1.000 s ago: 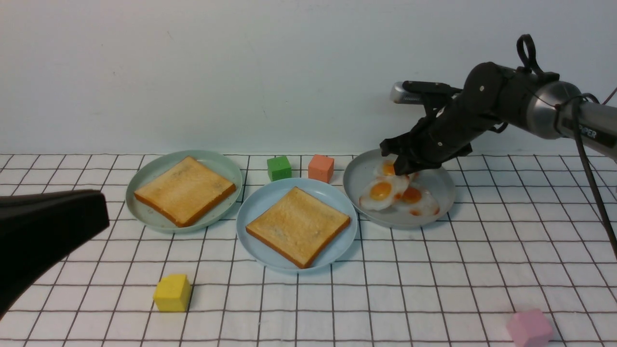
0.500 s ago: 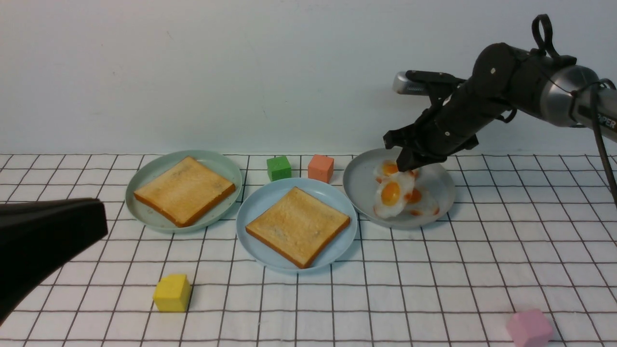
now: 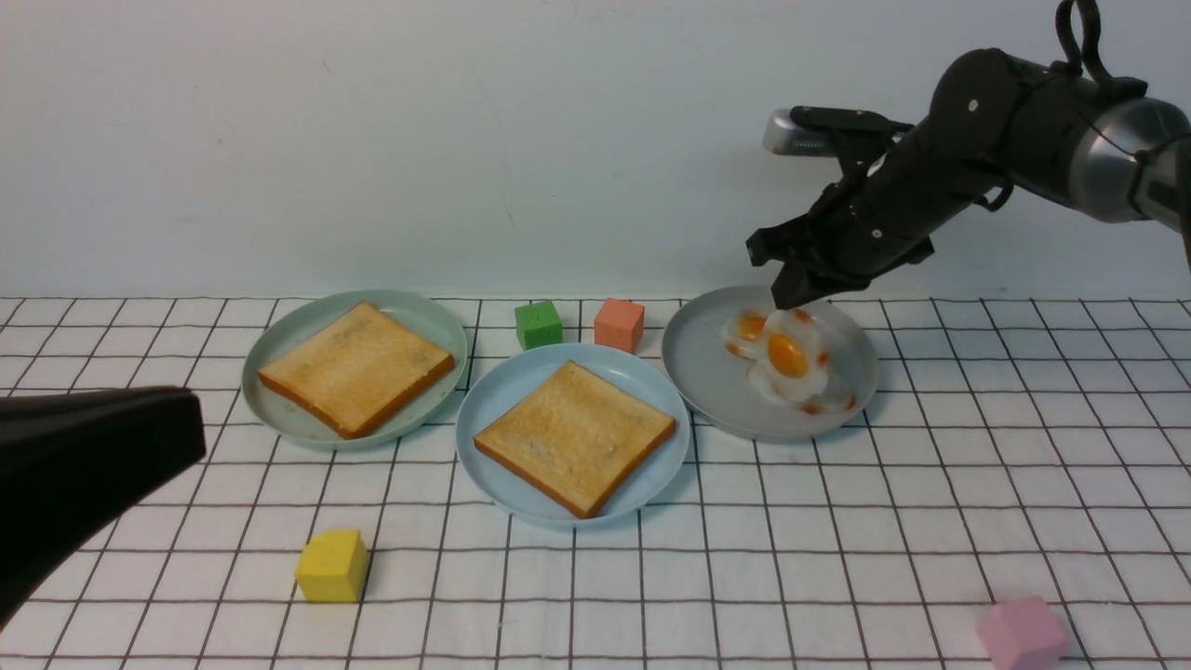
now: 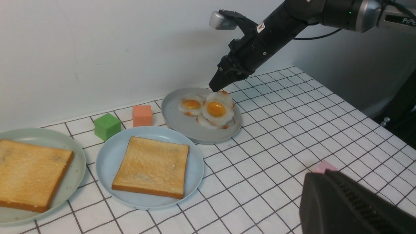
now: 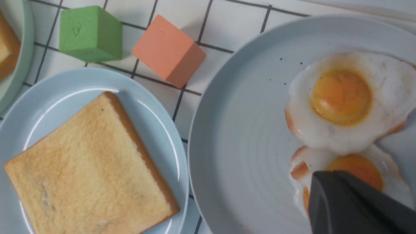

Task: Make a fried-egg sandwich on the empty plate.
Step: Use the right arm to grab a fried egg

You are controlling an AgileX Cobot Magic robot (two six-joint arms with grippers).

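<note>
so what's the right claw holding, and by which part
A fried egg, pinched at the edge of its white by the right claw, hanging tilted above the grey plate.

White tabletop (image 3: 837, 558) with a thin dark grid. Light blue plate (image 3: 493, 391) under golden-brown toast (image 3: 575, 437) with a darker crust. Left of that plate, a pale green plate (image 3: 279, 363) with matching second toast (image 3: 356, 368). Right of it, a grey plate (image 3: 707, 372) and a white fried egg (image 3: 789, 358) with an orange yolk. Green cube (image 3: 539, 325), salmon cube (image 3: 620, 324), yellow cube (image 3: 333, 566), pink cube (image 3: 1022, 635). Black right hand (image 3: 791, 293).
</note>
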